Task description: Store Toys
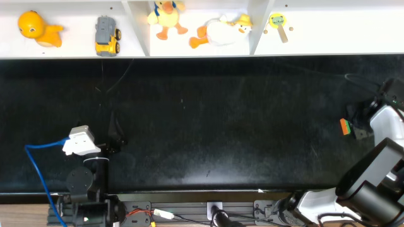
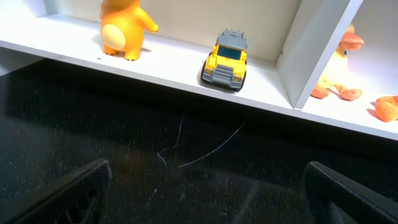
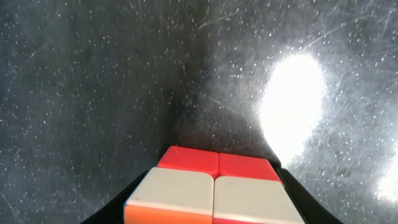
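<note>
Black, speckled bench (image 1: 208, 126) takes up most of the scene. A white shelf (image 1: 76, 44) runs along its far side, well ahead of both pincers, and is split by upright dividers into compartments.

The right pincer (image 1: 353, 126) sits out toward the robot's right edge of the bench, pinching a small puzzle cube (image 3: 214, 186) between its dark fingers. The left pincer (image 2: 205, 193) is spread wide with nothing between its fingers. It is well above the bench and faces the shelf.

Straight ahead of the left pincer stand an orange figure (image 2: 124, 28) and a yellow truck (image 2: 227, 59). Past a divider to its right lie two plush ducks (image 1: 167, 17) (image 1: 221, 31). The end compartment, straight ahead of the right pincer, holds only a small green-faced toy (image 1: 278, 24).

The step in hand looks like the carry: the cube is already gripped and not yet stored. The next move likely calls for raising it clear of the bench, travelling forward to that roomier end compartment, clearing the shelf's front lip and setting it down beside the green-faced toy without knocking it.

The cube shows pale cream squares nearest the wrist, red squares on the face beyond and an orange band along the near edge. From above, orange and green show. Dark seams split each face into squares. Whether it touches the bench cannot be told.
</note>
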Action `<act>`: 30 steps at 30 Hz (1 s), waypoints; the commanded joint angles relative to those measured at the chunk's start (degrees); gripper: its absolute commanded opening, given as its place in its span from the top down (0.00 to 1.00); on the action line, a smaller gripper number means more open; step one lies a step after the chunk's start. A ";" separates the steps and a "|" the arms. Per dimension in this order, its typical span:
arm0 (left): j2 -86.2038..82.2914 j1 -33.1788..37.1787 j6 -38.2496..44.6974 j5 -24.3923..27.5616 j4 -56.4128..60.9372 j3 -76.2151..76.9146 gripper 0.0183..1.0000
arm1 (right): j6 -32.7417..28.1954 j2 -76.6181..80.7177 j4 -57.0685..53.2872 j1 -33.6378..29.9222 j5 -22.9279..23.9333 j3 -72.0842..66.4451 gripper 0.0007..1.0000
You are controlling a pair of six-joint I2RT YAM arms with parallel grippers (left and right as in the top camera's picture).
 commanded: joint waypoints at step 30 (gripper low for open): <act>-0.61 0.39 0.85 0.57 -0.17 -0.04 0.00 | -59.25 -0.44 1.09 13.35 -15.08 25.27 0.95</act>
